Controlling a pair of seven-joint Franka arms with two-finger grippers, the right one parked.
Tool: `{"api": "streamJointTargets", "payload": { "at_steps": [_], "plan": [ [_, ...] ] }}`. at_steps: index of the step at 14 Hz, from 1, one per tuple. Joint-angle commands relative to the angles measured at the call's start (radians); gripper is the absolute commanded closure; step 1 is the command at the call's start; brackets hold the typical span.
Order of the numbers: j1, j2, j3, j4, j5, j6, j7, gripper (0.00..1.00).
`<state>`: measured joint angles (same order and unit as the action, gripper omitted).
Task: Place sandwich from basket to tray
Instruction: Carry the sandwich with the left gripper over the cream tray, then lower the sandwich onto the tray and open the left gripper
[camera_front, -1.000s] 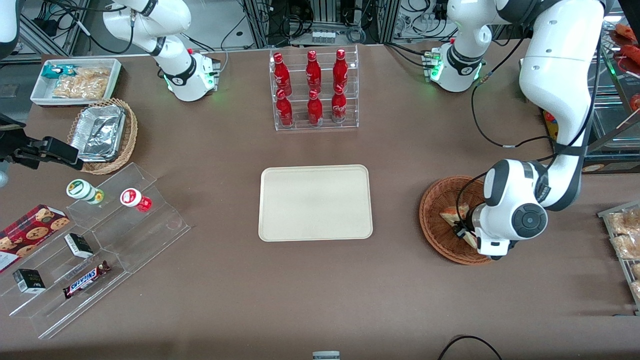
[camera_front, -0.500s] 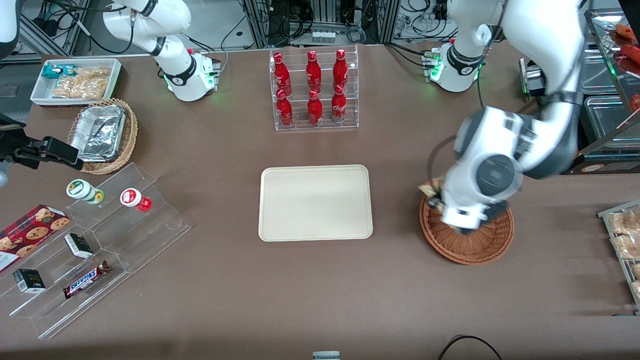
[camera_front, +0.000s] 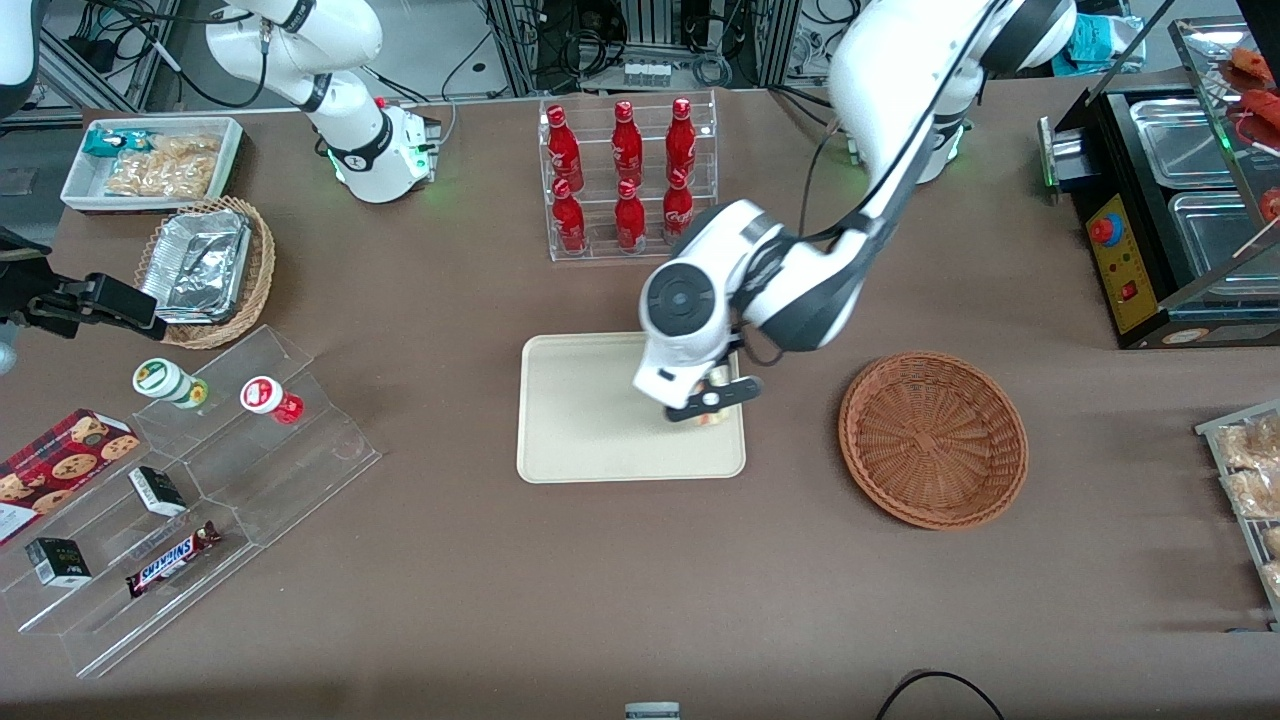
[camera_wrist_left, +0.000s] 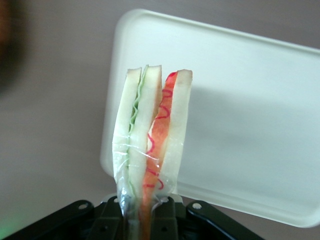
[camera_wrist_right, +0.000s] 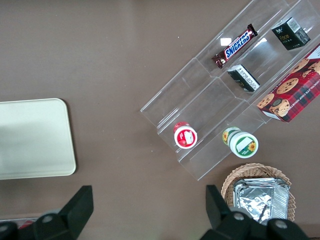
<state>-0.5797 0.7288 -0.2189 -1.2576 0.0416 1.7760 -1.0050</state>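
Observation:
My left gripper (camera_front: 712, 402) hangs above the cream-beige tray (camera_front: 590, 440), over its edge nearest the basket. It is shut on the sandwich (camera_wrist_left: 150, 145), a plastic-wrapped white-bread wedge with green and red filling, gripped at one end and sticking out over the tray (camera_wrist_left: 240, 115). In the front view only a sliver of the sandwich (camera_front: 718, 378) shows under the wrist. The reddish-brown wicker basket (camera_front: 933, 438) stands beside the tray toward the working arm's end, with nothing in it.
A clear rack of red bottles (camera_front: 628, 180) stands farther from the front camera than the tray. A clear stepped shelf with snacks (camera_front: 190, 480), a tan basket of foil trays (camera_front: 205, 265) and a white bin (camera_front: 150, 160) lie toward the parked arm's end.
The left gripper has lifted the sandwich out of the basket and carried it sideways to above the tray. The basket now holds nothing.

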Motion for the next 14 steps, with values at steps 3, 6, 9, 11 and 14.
{"api": "streamJointTargets", "payload": {
  "at_steps": [3,6,9,11,14],
  "plan": [
    [-0.02,0.159,-0.085,0.141,-0.009,0.078,0.155,0.83],
    [-0.037,0.207,-0.083,0.15,0.001,0.124,0.158,0.83],
    [-0.042,0.239,-0.08,0.155,0.003,0.131,0.158,0.83],
    [-0.042,0.256,-0.079,0.155,0.015,0.144,0.157,0.83],
    [-0.042,0.262,-0.082,0.153,0.049,0.151,0.158,0.45]
  ]
}}
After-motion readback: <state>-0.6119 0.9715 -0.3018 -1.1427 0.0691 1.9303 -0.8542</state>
